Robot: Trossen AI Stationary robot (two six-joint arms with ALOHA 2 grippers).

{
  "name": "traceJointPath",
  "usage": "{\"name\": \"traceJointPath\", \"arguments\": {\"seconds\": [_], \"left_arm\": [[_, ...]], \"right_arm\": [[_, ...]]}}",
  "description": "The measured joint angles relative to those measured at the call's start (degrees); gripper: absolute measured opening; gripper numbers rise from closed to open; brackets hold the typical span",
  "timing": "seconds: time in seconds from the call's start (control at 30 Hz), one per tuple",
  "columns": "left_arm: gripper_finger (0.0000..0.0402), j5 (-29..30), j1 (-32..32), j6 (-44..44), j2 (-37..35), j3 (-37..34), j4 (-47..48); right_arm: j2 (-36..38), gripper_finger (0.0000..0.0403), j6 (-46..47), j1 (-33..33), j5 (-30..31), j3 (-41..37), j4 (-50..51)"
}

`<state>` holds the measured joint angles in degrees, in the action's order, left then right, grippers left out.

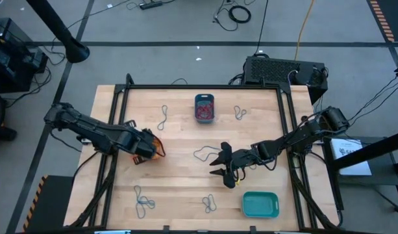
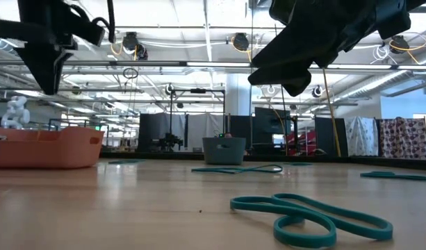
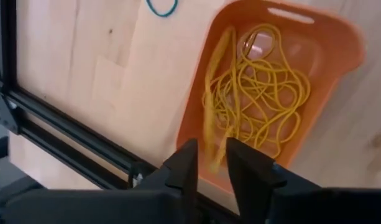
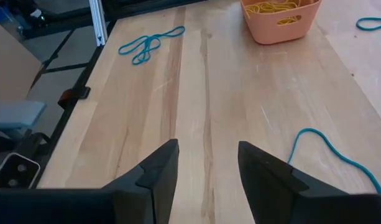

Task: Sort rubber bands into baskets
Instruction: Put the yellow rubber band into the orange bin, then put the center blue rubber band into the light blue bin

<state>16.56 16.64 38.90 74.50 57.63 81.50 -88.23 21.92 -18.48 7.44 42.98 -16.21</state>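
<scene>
Left wrist view: the left gripper (image 3: 207,163) hangs directly over the orange basket (image 3: 339,81), its fingers parted by a narrow gap, and a yellow band (image 3: 214,118) blurs between and just beyond the tips. This reads as a release in progress; I cannot tell whether the band is fully free of the fingers. The position above the basket's near wall would let the band drop onto the tangle of yellow bands (image 3: 265,99) already inside.

In the high view the orange basket (image 1: 157,151) sits near the table's left edge, mostly hidden beneath the left gripper (image 1: 145,148). The dark blue basket (image 1: 204,107) stands by the far edge at mid-width and holds red bands (image 1: 204,114); the turquoise basket (image 1: 260,204) lies toward the near right corner and shows no contents. Each basket thus appears reserved for one colour.

The right gripper (image 1: 223,162) hovers near the table's centre with its fingers partly open and nothing between them, beside a loose teal band (image 1: 202,155), probably its next pick for the turquoise basket. Further loose bands (image 1: 143,202) lie scattered along the near and far edges, so the sorting is judged well short of complete.
</scene>
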Motion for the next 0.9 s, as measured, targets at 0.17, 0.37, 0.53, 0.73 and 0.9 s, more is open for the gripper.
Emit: {"name": "traceJointPath", "arguments": {"seconds": [0.17,0.37,0.53,0.73,0.9], "left_arm": [[0.0113,0.03,-0.13,-3.19,2.53,0.0,0.05],[0.0114,0.51,-0.13,-3.71,3.11,0.0,-0.59],[0.0114,2.5,-0.13,-4.98,3.11,0.0,-9.45],[0.0114,5.2,1.77,-19.87,3.11,0.0,-37.84],[0.0114,6.0,4.31,-34.06,4.86,0.0,-59.62]], "right_arm": [[0.0,0.016,-1.59,0.0,0.01,0.0,0.53],[0.0,0.016,-1.65,0.0,0.02,0.0,1.06],[0.0,0.016,-3.48,0.0,0.02,0.01,4.24],[-0.02,0.016,-7.28,0.0,5.7,0.0,12.25],[-0.02,0.016,-1.72,0.58,18.0,0.0,16.83]]}}
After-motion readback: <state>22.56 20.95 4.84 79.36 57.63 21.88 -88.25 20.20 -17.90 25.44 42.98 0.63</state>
